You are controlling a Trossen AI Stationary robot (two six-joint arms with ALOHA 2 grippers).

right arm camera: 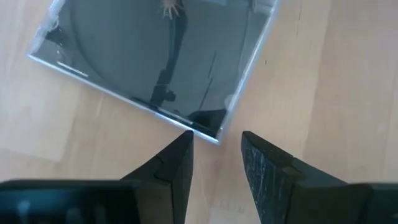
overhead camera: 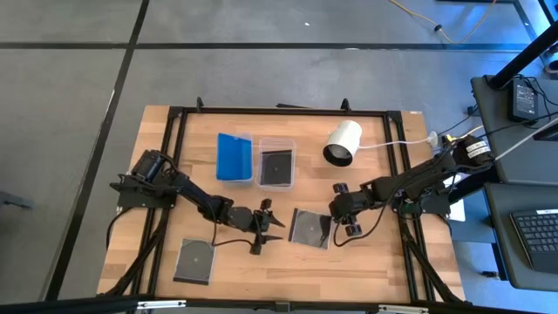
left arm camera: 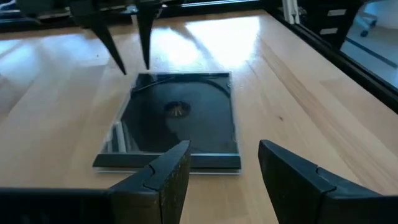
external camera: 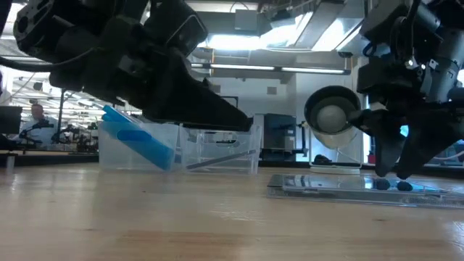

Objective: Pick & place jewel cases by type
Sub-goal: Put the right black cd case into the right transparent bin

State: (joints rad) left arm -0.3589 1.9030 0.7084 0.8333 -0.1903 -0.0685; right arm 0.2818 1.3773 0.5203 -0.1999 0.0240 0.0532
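A wooden tabletop (overhead camera: pixel 375 262) carried two clear tubs (overhead camera: pixel 234 158) side by side near its far edge, a white cylinder (overhead camera: pixel 343 142) lay toward the far right corner, and a keyboard (overhead camera: pixel 534 237) sat off the right edge.

A: Colours? Table (overhead camera: pixel 366 262) is light wood, black frame.
B: Blue jewel case (overhead camera: pixel 233 156) in one clear tub (overhead camera: pixel 250 139), dark grey case (overhead camera: pixel 276 167) in the other (overhead camera: pixel 277 143).
A: Two more dark grey cases (overhead camera: pixel 309 228) (overhead camera: pixel 193 261). White cylinder (overhead camera: pixel 343 142), dark end.
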